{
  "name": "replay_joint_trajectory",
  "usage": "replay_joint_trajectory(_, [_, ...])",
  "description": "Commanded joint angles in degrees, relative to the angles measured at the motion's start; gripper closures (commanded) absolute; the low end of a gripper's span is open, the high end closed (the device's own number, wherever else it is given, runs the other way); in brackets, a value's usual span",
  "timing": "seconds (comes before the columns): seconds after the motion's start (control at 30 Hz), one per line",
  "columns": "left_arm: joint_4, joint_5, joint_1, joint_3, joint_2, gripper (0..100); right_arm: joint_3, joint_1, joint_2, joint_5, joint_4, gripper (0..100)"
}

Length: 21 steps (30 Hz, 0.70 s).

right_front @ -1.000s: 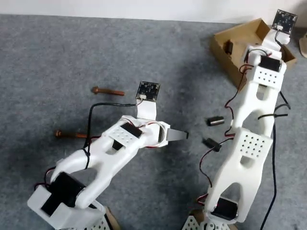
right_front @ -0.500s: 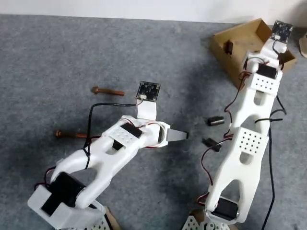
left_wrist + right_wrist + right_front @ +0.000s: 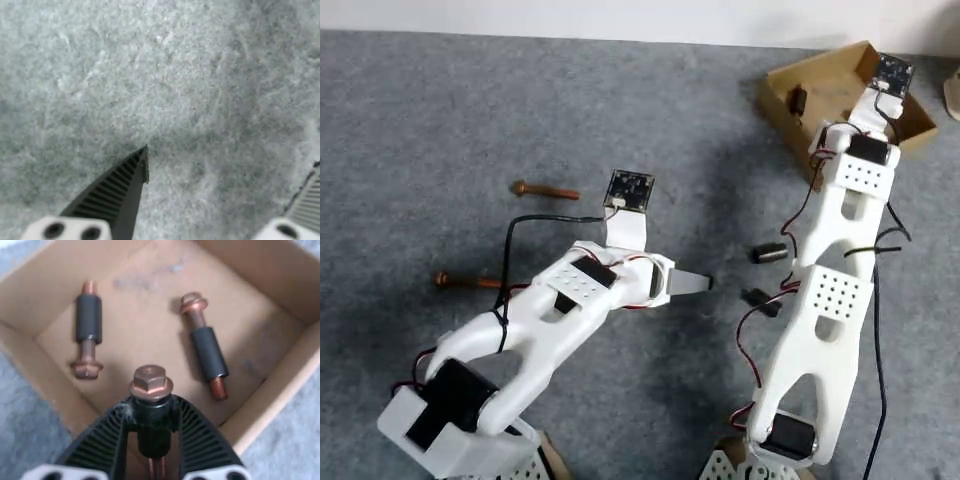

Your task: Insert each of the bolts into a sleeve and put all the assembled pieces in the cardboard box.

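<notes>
My right gripper (image 3: 151,407) is shut on a copper bolt (image 3: 151,383) with a black sleeve on it, held above the open cardboard box (image 3: 150,325). On the box floor lie two assembled pieces, one (image 3: 88,327) on one side and another (image 3: 204,351) on the other. In the high view the box (image 3: 782,88) sits at the far right with the right arm (image 3: 850,190) stretched over it. Two bare bolts (image 3: 545,189) (image 3: 470,281) lie at the left. Two loose sleeves (image 3: 770,252) (image 3: 761,299) lie between the arms. My left gripper (image 3: 230,160) hangs open over bare carpet.
Grey carpet (image 3: 440,110) covers the table, with open room at the far left and centre. A pale object (image 3: 952,95) pokes in at the right edge beside the box. Black and red cables trail along both arms.
The right arm has come down and drawn back a little, carrying the sleeved bolt. The left arm has kept still.
</notes>
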Motion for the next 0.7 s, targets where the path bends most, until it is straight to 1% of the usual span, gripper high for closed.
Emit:
replay_joint_trajectory(0.0, [-1.3, -0.4, -0.3, -2.7, -0.1, 56, -1.5, -1.9, -4.8, -4.0, 8.7, 99.4])
replay_joint_trajectory(0.1, [-1.3, -0.4, -0.3, -2.7, 0.0, 56, -1.5, -2.2, -8.5, -5.7, 14.8, 99.4])
replay_joint_trajectory(0.23, [-1.3, -0.4, -0.3, -2.7, 0.0, 56, -1.5, -3.0, -13.3, -8.4, 25.5, 99.4])
replay_joint_trajectory(0.37, [-1.3, -0.4, -0.3, -2.7, 0.0, 56, -1.1, -4.1, -16.8, -9.1, 34.8, 99.4])
replay_joint_trajectory(0.5, [-1.3, -0.4, -0.3, -2.7, 0.0, 56, -0.7, -2.9, -18.4, -9.1, 36.0, 99.4])
replay_joint_trajectory(0.67, [-1.3, -0.4, -0.3, -2.7, 0.0, 56, 4.2, -1.5, -17.6, -8.9, 35.8, 99.1])
